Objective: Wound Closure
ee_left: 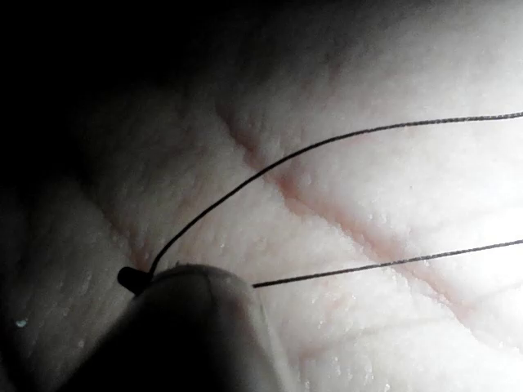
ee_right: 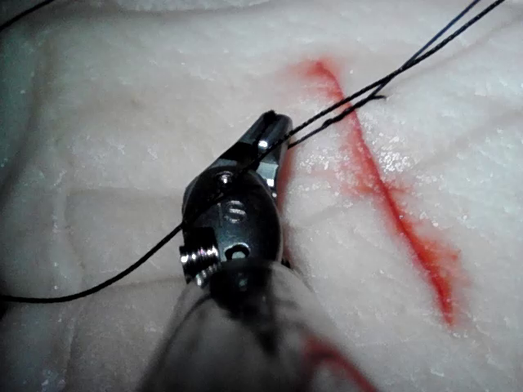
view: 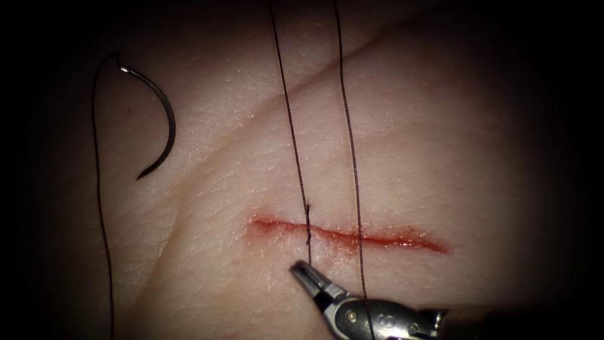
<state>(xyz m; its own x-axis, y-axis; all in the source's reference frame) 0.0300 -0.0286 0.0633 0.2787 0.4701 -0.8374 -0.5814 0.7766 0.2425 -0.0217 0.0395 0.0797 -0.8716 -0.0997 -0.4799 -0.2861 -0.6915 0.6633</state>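
Needle (view: pixel 158 119) left of cut (view: pixel 352 235)

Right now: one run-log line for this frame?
needle: free on tissue, left of cut | thread: two strands across cut | right end effector: shut, near stitch

In the endoscope view, light pools on the middle of the tissue (view: pixel 402 145) and fades to black towards every edge. The needle (view: pixel 165 119) lies in the dim far left with one small glint at its thread end, and the right tool (view: pixel 302 269) shows soft highlights on its metal. In the left wrist view, hard light burns part of the tissue (ee_left: pixel 425 188) almost white while the left tool (ee_left: pixel 131 279) stays a dark silhouette. The right wrist view is bright and even, with glare on the right tool's screws.
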